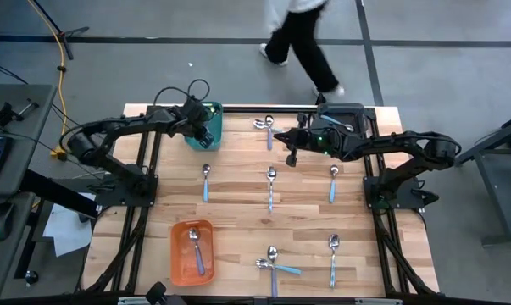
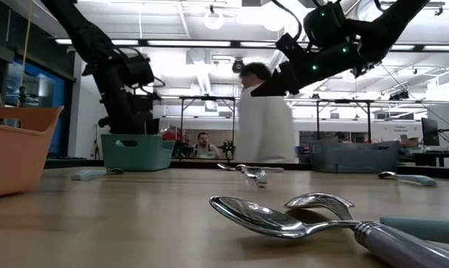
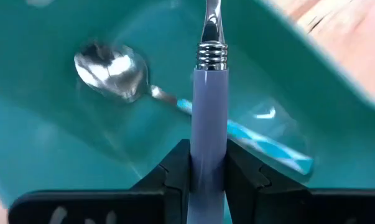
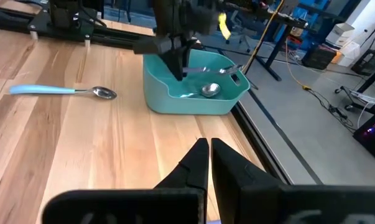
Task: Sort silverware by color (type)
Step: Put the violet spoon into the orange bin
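Two black arms on black frame stands bolted at the table sides, matte tubular links with chunky joint housings. Loose black cables loop over the left arm near its wrist. Small green indicator lights glow on the right arm's wrist section. Left gripper point(image 3: 207, 180) and right gripper point(image 4: 207, 163) both have flat, angular dark fingers on a wide black crossbar, faint pale lettering on the bar

Light-blue and pale-handled spoons point(image 1: 270, 187) lie scattered flat on the table; one lilac-handled spoon point(image 3: 208, 124) is held roughly level.
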You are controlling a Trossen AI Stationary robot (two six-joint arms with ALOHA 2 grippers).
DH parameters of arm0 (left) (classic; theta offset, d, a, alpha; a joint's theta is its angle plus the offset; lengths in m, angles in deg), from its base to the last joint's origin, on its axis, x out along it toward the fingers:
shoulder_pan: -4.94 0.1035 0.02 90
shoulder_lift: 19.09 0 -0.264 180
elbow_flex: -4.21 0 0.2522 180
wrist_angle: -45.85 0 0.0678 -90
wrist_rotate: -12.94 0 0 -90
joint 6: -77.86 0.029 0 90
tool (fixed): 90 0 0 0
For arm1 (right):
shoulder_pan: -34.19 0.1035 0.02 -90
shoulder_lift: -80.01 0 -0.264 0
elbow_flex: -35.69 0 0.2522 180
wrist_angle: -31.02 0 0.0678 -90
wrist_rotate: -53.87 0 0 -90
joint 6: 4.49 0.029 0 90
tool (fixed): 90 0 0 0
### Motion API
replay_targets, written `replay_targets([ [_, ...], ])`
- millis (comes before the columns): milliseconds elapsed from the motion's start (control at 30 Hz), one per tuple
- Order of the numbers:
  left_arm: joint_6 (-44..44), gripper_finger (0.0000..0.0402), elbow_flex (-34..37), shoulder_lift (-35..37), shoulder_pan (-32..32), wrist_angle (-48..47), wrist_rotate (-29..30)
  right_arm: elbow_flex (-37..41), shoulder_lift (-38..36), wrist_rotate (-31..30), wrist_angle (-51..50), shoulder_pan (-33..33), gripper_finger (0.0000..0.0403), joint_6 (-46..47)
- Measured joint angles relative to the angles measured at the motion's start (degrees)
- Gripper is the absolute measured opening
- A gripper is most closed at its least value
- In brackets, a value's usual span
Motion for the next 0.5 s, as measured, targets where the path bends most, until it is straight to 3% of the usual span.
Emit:
replay_targets([
  [167, -2.0, 0.0057, 0.0, -1.8, 0.0, 0.2, 0.1, 0.0, 0.0, 0.0, -0.2, 0.0, 0.0001, 1.1],
  [367, -1.8, 0.0131, 0.0, -1.7, -0.2, 0.2, 0.4, 0.0, 0.0, 0.0, -1.3, 0.0, 0.0000, 1.1],
  [500, -1.0, 0.0150, 0.0, -1.6, -0.4, 0.2, 1.8, 0.0, 0.0, 0.0, -1.9, 0.0, 0.0000, 1.0],
])
